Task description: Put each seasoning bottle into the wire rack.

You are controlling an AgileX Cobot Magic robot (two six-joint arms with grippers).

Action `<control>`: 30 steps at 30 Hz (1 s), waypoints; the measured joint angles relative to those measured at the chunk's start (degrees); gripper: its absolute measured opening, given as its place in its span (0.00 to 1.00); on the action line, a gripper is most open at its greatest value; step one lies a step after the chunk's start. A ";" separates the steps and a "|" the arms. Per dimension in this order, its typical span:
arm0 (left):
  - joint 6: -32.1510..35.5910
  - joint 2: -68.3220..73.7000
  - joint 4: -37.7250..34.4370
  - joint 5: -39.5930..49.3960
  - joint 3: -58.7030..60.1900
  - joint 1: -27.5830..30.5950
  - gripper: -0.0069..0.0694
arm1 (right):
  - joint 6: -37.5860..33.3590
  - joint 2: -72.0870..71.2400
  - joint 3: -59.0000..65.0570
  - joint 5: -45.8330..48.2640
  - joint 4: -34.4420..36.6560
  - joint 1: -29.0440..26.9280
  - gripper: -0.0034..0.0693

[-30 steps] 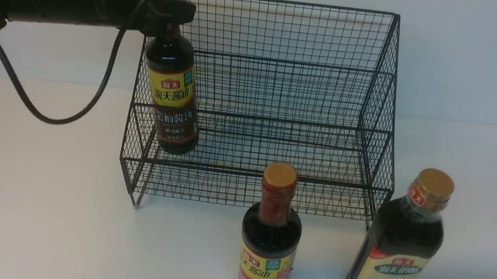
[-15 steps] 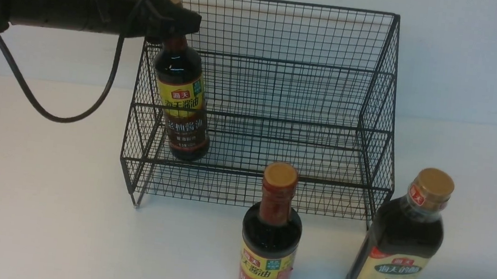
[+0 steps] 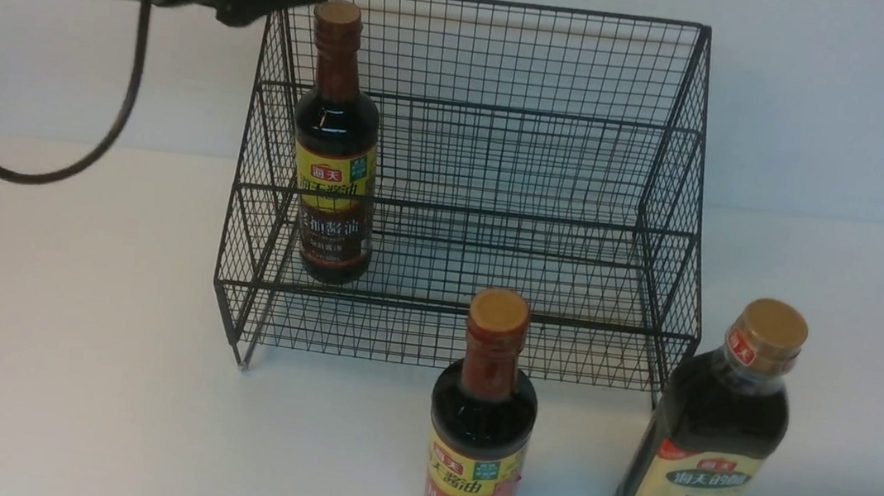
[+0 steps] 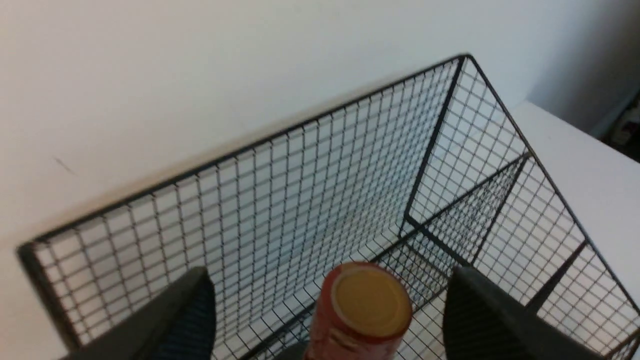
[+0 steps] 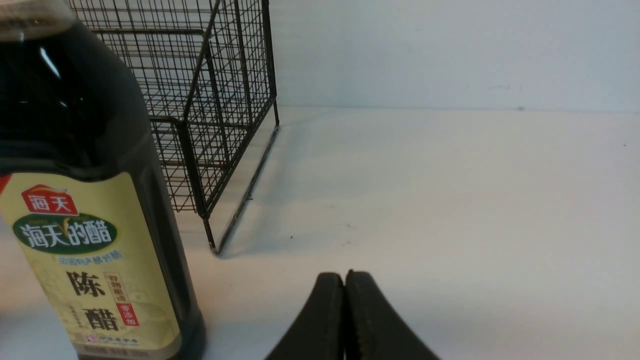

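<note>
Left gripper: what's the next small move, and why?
Probably draw the left gripper back to the left and toward the front camera, clear of the wire rack. Its jaws are open, apart from the cap, and the racked bottle stands upright on the lower tier unaided. The slim bottle and the cream-label bottle wait on the table, so freeing the arm comes first.

Even, bright light; the big bottle (image 3: pixel 708 432) casts a soft rightward shadow.
</note>
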 joint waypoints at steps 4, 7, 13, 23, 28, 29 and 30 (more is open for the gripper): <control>-5.64 -5.71 3.03 2.75 0.00 2.92 0.77 | 0.00 0.00 0.00 0.00 0.00 0.00 0.03; -12.31 -9.82 8.38 7.71 0.00 4.14 0.64 | 0.00 0.00 0.00 0.00 0.00 0.00 0.03; -22.84 -18.94 22.84 22.79 2.09 4.30 0.18 | 0.00 0.00 0.00 0.00 0.00 0.00 0.03; -19.52 -42.96 19.60 19.32 32.02 4.31 0.08 | 0.00 0.00 0.00 0.00 0.00 0.00 0.03; -17.63 -55.62 13.90 10.43 45.42 4.36 0.08 | 0.00 0.00 0.00 0.00 0.00 0.00 0.03; -17.63 -57.21 13.29 9.84 46.68 4.36 0.08 | 0.00 0.00 0.00 0.00 0.00 0.00 0.03; -17.63 -58.71 12.87 9.60 47.78 4.36 0.08 | 0.00 0.00 0.00 0.00 0.00 0.00 0.03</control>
